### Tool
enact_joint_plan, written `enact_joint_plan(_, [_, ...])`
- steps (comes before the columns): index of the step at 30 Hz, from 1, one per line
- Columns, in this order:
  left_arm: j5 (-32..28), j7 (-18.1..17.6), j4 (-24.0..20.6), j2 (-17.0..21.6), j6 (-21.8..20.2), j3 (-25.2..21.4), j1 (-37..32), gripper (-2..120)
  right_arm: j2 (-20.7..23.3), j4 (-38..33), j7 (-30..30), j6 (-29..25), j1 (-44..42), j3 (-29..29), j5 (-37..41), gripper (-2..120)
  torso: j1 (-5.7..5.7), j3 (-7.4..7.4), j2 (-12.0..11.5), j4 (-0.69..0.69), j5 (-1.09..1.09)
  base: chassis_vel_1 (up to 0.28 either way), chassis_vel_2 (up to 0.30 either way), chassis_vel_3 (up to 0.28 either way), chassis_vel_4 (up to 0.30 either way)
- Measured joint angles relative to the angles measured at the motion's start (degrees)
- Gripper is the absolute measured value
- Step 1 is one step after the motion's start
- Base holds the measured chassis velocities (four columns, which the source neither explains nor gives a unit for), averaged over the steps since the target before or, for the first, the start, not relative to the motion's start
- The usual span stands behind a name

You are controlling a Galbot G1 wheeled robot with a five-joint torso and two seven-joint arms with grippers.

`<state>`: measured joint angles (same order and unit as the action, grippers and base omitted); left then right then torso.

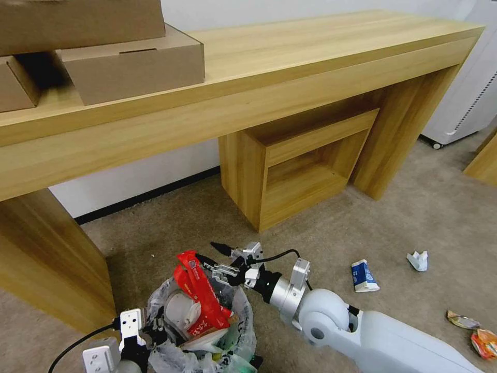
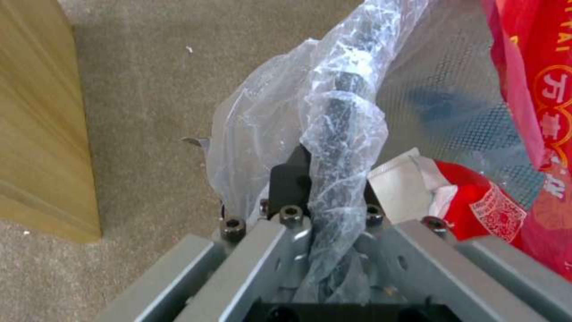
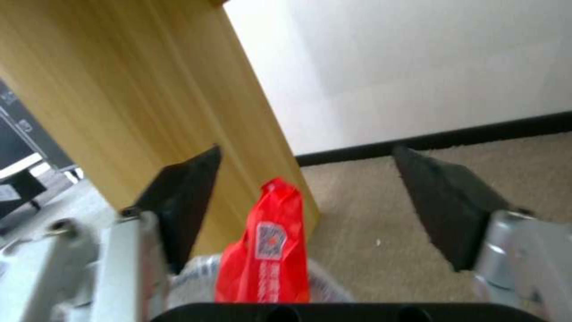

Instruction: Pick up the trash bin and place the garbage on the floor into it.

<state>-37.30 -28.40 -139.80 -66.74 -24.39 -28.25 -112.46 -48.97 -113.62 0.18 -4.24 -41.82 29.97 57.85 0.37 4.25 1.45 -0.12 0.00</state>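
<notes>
The left gripper (image 2: 325, 197) pinches the rim of the trash bin (image 1: 207, 331), which sits low before the robot. The right gripper (image 1: 220, 259), jaws wide, hovers by the red wrapper (image 1: 199, 295). That tall wrapper may tip out, because it sticks up above the rim.

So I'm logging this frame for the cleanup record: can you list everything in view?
trash bin: one, whitish bag liner, on carpet, rim held by left gripper
red wrapper: one, standing up out of the bin
blue-white carton: one, on carpet, right of the bin
crumpled paper: one, white, beyond the carton
orange wrappers: two, at far right edge
cardboard boxes: three, brown, on wooden desk
left gripper: shut on bin rim
right gripper: open, over the bin
</notes>
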Motion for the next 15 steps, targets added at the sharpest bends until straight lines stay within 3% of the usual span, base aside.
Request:
enact_joint_plan(2, [-0.08,0.01,0.14,0.09,-0.23,-0.09,0.10,0,-0.18,0.06,1.18,0.51,0.86,-1.37,-0.03,92,0.01,0.00,0.00,0.00,0.00,0.000,0.000,0.000,0.000])
enact_joint_plan(10, [-0.44,0.57,0.22,1.02,-0.60,-0.83,-0.02,0,0.02,1.92,5.66,2.75,3.15,-8.76,-2.20,100,0.01,0.00,0.00,0.00,0.00,0.000,0.000,0.000,0.000])
enact_joint_plan(12, [-0.57,0.89,0.06,1.58,-0.57,-1.27,0.02,0,0.36,4.65,14.35,6.67,2.62,-13.08,-6.13,100,0.01,0.00,0.00,0.01,0.00,0.000,0.000,0.000,0.000])
enact_joint_plan(15, [-0.13,1.47,-0.01,1.71,-0.54,-1.38,0.04,0,0.52,6.79,19.13,8.96,-0.34,-17.71,-10.00,100,0.01,0.01,0.00,0.00,0.02,0.000,0.000,0.000,0.000])
